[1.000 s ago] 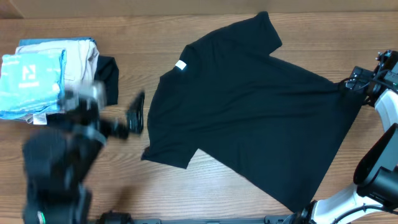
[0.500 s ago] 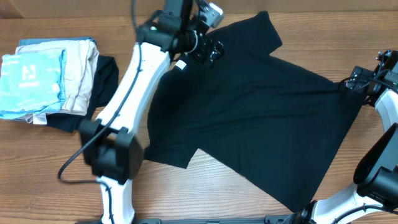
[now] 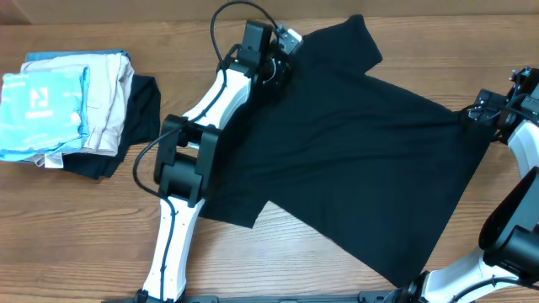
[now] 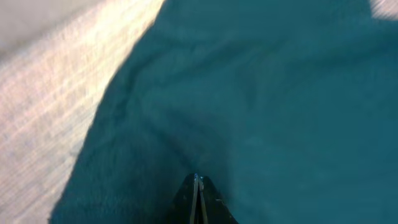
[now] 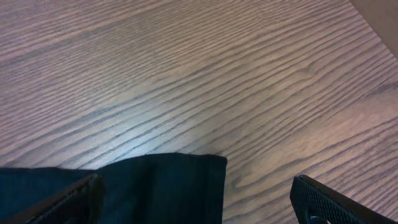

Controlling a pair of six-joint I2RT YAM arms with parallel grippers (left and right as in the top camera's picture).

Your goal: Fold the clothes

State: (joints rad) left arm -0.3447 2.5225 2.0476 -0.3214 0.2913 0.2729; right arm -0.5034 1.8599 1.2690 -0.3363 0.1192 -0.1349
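Locating the T-shirt: you find the black T-shirt (image 3: 362,143) spread flat on the wooden table (image 3: 84,236), from the centre to the right. It lies on a slant, with the collar end at the far left and the hem at the near right.
Sleeves: one sleeve points toward the far edge. The other lies at the near left, just beside the left arm.
Left arm: it reaches from the near edge up to the collar area of the shirt and hides part of it from the overhead camera.
Left gripper (image 3: 280,69): in the left wrist view (image 4: 196,196) its fingers are pressed together with only a thin seam between them, tip down on the fabric. Soft creases run toward the tip. You cannot tell whether any cloth is caught in the seam.
Right gripper (image 3: 482,111): it sits at the right edge of the table, at the right hem corner of the shirt.
Right jaws: in the right wrist view (image 5: 196,182) the fingers stand wide apart and grip nothing. A corner of the shirt lies flat on the wood between them.
Folded stack: at the far left you see a light blue garment (image 3: 42,105) with a white logo lying on a beige garment (image 3: 109,84), with a dark garment (image 3: 145,109) beneath both. The stack lies apart from the T-shirt.
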